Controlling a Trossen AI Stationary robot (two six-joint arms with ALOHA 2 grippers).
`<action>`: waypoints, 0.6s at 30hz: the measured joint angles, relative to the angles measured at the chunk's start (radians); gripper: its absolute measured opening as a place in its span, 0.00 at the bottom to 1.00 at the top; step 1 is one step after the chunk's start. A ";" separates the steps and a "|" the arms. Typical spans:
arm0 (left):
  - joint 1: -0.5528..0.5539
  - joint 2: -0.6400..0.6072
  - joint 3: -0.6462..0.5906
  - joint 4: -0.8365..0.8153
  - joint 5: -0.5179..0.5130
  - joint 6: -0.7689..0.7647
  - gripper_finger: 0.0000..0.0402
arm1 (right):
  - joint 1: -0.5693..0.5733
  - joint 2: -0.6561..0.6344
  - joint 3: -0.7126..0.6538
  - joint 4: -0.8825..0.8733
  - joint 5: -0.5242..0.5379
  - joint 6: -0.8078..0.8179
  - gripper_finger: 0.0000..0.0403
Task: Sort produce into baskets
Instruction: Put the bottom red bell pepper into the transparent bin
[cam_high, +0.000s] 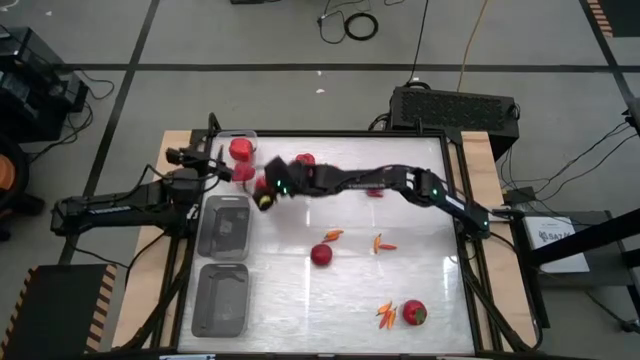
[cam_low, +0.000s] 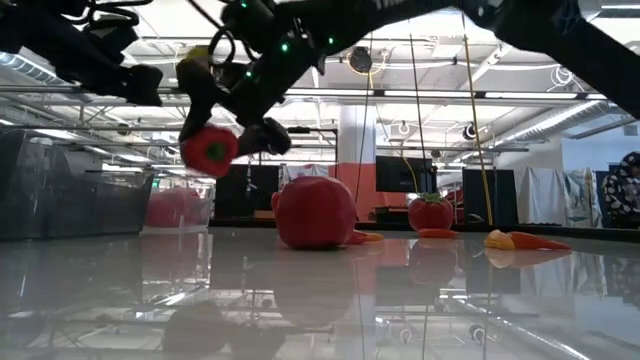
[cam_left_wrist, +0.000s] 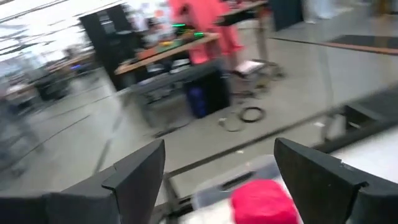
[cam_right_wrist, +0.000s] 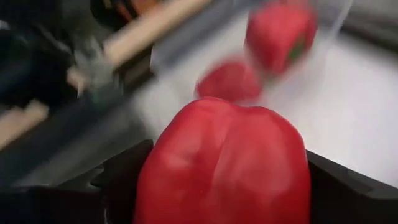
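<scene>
Gripping a red bell pepper (cam_right_wrist: 227, 165) between its jaws, right gripper (cam_high: 266, 187) hangs above the tabletop (cam_high: 350, 285), just beside the far clear basket (cam_high: 222, 140) (two peppers (cam_high: 240, 150) already inside). Left gripper (cam_high: 205, 157) hovers by that same basket, jaws spread, nothing held. Two other baskets (cam_high: 225, 225) sit along the left edge; tomatoes (cam_high: 321, 255) and chili peppers (cam_high: 383, 243) lie scattered mid-tabletop.

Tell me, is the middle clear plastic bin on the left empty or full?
Empty: the middle clear plastic bin shows only its bare floor from above, no red produce.
</scene>
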 joint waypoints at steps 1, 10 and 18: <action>0.008 0.000 0.000 0.000 -0.028 -0.012 0.77 | -0.016 0.000 0.000 0.050 0.000 -0.032 0.80; 0.109 0.000 0.000 0.009 0.064 -0.037 0.77 | -0.098 0.086 0.001 0.499 -0.031 -0.122 0.80; 0.262 0.000 0.000 0.050 0.081 -0.040 0.77 | -0.111 0.211 0.028 0.775 -0.033 -0.114 0.80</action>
